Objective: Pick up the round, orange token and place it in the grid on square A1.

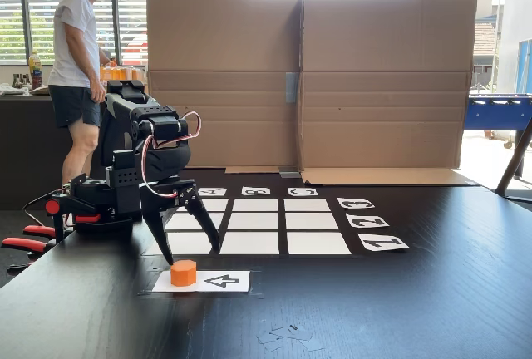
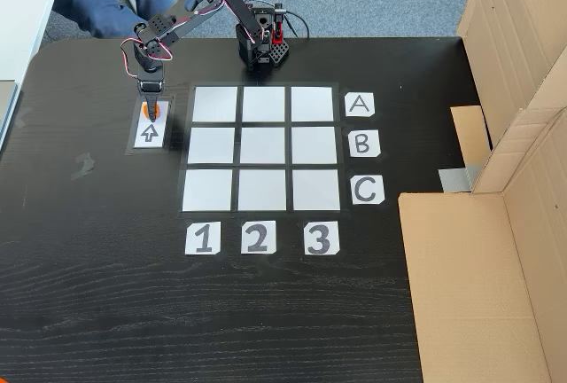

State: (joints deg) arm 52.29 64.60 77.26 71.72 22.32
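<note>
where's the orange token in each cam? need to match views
Fixed view, low front: token lower left of centre, on the arrow card, below the open end effector.
Fixed view, from above: token upper left, mostly hidden under the end effector.
Shared landmark: arrow card.

token [image 2: 148, 110] mostly behind gripper [image 2: 151, 113]

low table-level view facing the cardboard, high top-down view, both sharing the grid [image 1: 258, 221]
</note>
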